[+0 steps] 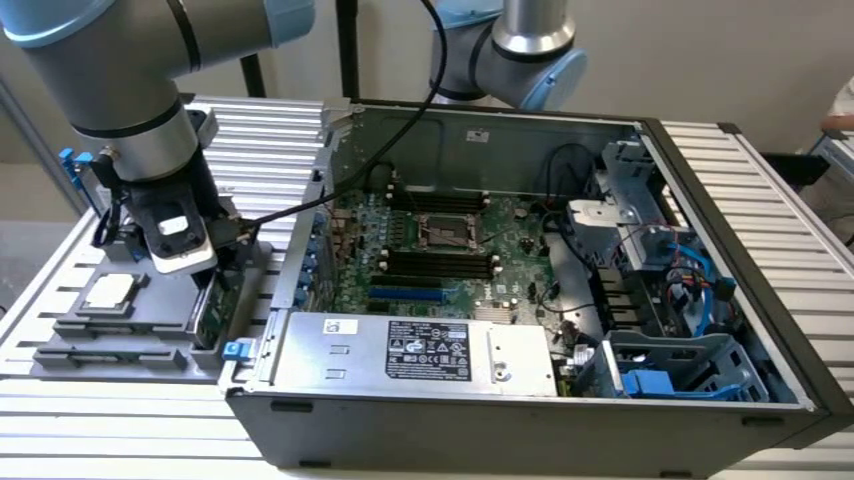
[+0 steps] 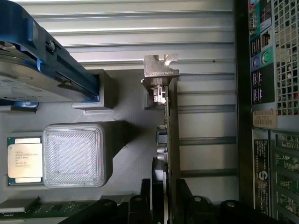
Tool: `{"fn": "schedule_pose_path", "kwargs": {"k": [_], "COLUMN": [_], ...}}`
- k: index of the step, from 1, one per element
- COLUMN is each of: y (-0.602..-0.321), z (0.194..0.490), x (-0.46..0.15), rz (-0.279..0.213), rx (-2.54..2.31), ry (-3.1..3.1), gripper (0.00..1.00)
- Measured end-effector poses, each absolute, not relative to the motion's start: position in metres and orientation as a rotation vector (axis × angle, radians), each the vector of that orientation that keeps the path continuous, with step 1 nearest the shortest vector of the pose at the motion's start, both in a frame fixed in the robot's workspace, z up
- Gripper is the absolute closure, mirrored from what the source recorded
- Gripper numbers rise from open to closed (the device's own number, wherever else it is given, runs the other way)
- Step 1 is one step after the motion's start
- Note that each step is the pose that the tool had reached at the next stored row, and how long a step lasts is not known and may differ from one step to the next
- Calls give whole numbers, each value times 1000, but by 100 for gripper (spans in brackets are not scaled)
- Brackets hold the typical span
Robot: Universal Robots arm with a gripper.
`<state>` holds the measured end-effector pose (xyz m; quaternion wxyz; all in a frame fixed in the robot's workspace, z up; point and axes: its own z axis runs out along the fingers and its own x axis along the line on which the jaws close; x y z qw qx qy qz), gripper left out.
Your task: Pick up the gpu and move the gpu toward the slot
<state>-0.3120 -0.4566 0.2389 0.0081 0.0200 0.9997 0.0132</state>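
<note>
The gpu [image 2: 172, 135] is a thin green card seen edge-on, its metal end bracket [image 2: 159, 71] at the far end. It stands on edge in the grey tray [image 1: 94, 350] at the exterior view's left, right beside the computer case wall. My gripper [image 2: 169, 189] reaches down onto the tray and its black fingers [image 2: 155, 186] press on both sides of the card, shut on it. In the exterior view the gripper [image 1: 200, 278] hides most of the gpu [image 1: 204, 308]. The blue slot [image 1: 407, 296] lies on the motherboard inside the open case.
A square silver processor chip [image 2: 24, 159] and a ribbed grey block [image 2: 77, 154] sit on the tray near the card. A hard drive with blue rails [image 2: 46, 70] stands behind them. The case's side wall [image 1: 300, 260] rises between tray and motherboard. A second arm [image 1: 527, 50] hangs over the case's back.
</note>
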Motion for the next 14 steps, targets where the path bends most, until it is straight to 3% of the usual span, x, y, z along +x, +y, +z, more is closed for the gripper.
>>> {"fn": "schedule_pose_path", "kwargs": {"k": [14], "y": [-454], "z": [239], "x": [-315], "rz": [40], "rx": [62], "ry": [3120], "gripper": [64]}}
